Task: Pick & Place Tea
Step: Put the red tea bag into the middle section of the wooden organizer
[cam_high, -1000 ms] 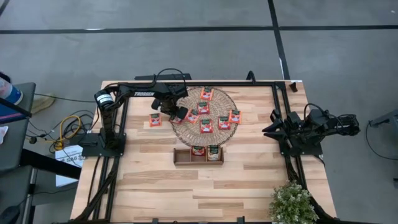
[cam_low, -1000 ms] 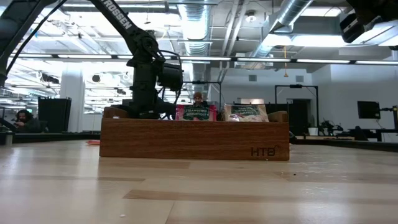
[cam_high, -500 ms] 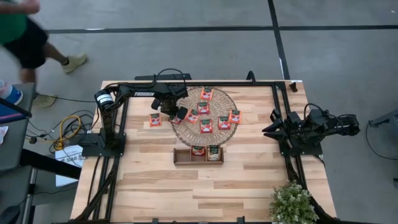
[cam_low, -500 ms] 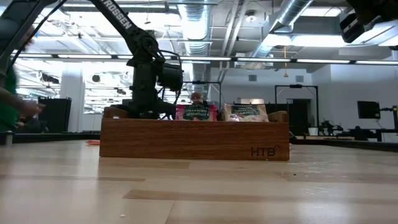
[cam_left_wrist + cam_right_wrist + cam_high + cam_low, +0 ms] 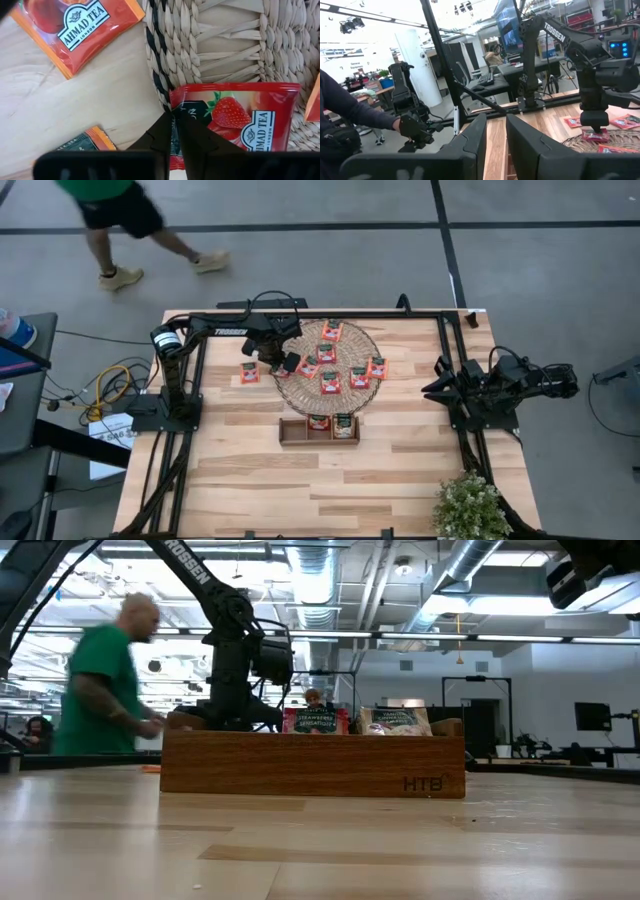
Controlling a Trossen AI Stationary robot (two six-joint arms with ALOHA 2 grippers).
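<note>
Pinching the edge of a strawberry tea sachet (image 5: 235,125) at the rim of the woven mat (image 5: 330,367), the left tool (image 5: 174,120) has its fingers shut on the packet, so the grasp step looks under way. Next it likely needs a clean lift and a carry to the wooden tray (image 5: 320,439), which already stands two sachets. Other sachets lie on the mat and table (image 5: 400,470). Parked at the table's right side, the right tool (image 5: 440,388) holds nothing, fingers slightly apart.
</note>
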